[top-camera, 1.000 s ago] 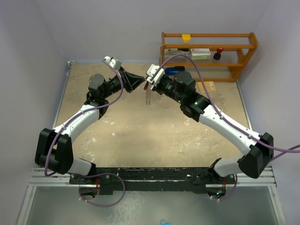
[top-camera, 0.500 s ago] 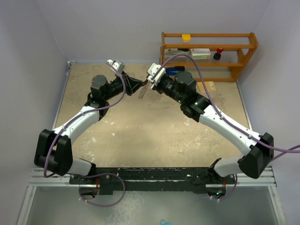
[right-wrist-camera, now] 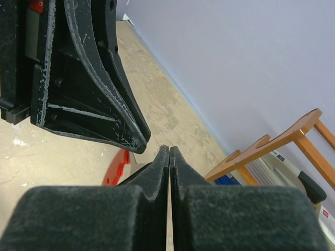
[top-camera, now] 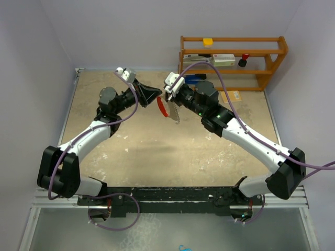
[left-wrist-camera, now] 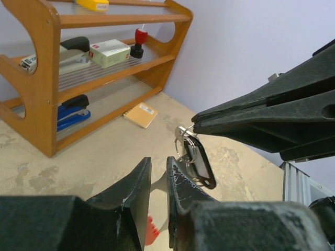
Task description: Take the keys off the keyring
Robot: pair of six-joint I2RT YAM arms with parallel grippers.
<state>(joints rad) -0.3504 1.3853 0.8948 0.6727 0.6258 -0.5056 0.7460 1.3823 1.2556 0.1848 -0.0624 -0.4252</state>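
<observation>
My two grippers meet tip to tip above the table's far middle. The left gripper is slightly open, its fingers a narrow slit apart, by the keyring. The keyring's red crescent and silvery ridged arc hang below the fingers. The right gripper is pinched shut on a small metal loop. From that loop hangs the little cluster of keys, silver with a dark head. In the top view the keys are too small to make out.
A wooden shelf stands at the back right with a yellow block, a box, a red-topped item and a blue stapler. A small tan notebook lies on the table before it. Walls close in on the left, back and right.
The hanging keyring has turned from a thin edge-on strip into a broad red-and-silver crescent swinging to the right. The left wrist has shifted a little; both grippers stay tip to tip.
</observation>
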